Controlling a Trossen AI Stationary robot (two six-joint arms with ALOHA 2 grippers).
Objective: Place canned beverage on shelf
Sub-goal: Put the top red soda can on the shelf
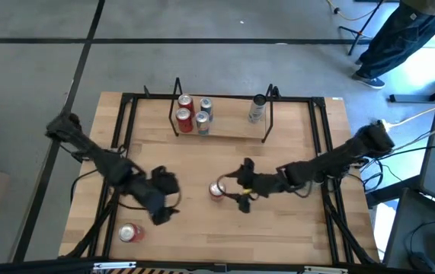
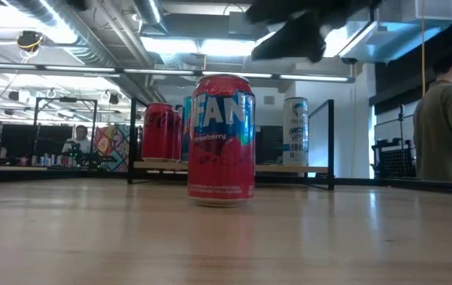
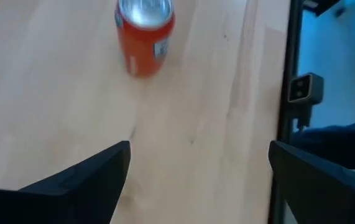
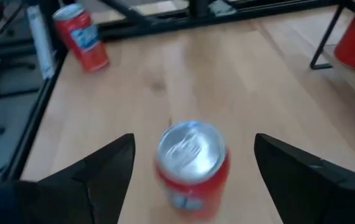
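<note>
The left pincer [image 1: 164, 205] hung well above the desk's [image 1: 293, 228] left front, its fingers spread wide with nothing between them. An orange-red can [image 1: 130, 233] stood near it, toward the front edge; in the left wrist view that spare can [image 3: 144, 34] was well ahead of the fingertips, and this arm was on the move.

At the middle of the desk stood the red can [image 1: 218, 190], upright; the low view showed it [image 2: 222, 138] as a strawberry drink, standing free. The right pincer [image 1: 241, 188] was above it, off to its right, fingers spread, one on either side of the can [image 4: 193, 165] in the right wrist view but not touching it. The step in hand seemed to be the approach to the grasp.

The next move would call for easing down round the can, closing on its body, lifting it straight and carrying it to the shelf [image 1: 221, 133] at the back. There, four cans [image 1: 193, 116] crowded the left end and a pale one [image 1: 257, 109] stood toward the right, leaving bare wood between them, the likeliest spot to set it down.
</note>
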